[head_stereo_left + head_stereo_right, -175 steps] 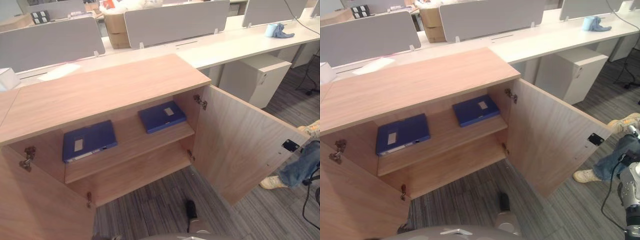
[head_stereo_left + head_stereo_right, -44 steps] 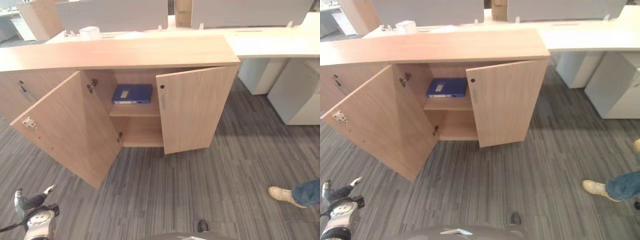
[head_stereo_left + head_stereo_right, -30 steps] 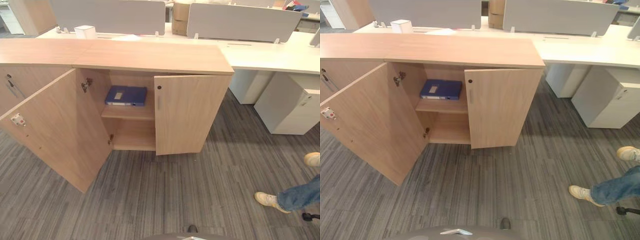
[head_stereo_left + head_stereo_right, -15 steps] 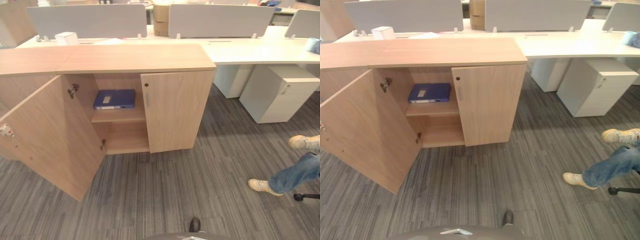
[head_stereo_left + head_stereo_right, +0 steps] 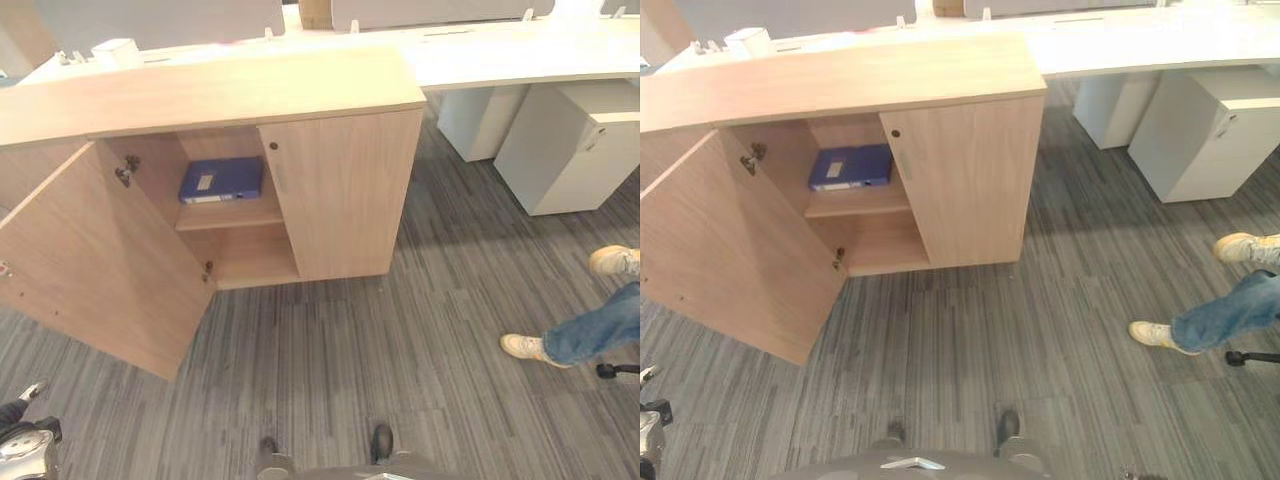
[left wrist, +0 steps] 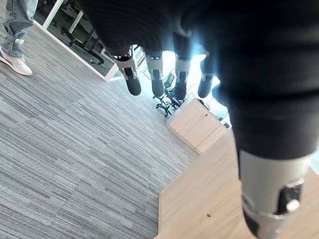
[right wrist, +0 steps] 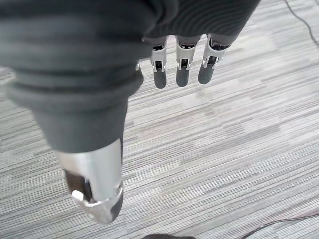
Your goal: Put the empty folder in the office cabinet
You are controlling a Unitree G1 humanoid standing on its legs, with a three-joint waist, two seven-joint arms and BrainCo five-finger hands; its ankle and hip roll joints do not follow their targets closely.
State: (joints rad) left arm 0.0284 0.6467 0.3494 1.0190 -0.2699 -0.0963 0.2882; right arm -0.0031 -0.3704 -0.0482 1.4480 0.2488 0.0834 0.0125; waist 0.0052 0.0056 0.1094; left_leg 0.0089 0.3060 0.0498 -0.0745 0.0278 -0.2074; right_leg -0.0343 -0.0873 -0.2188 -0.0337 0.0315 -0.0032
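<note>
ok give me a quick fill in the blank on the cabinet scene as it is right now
The blue folder lies on the cabinet's ____ shelf.
The cabinet's left door stands ____.
The cabinet's right door is ____.
The left hand holds ____.

Missing words: upper; open; closed; nothing

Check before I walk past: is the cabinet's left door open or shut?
Open. The left door swings out over the carpet, showing a blue folder on the upper shelf; the right door is shut.
</note>
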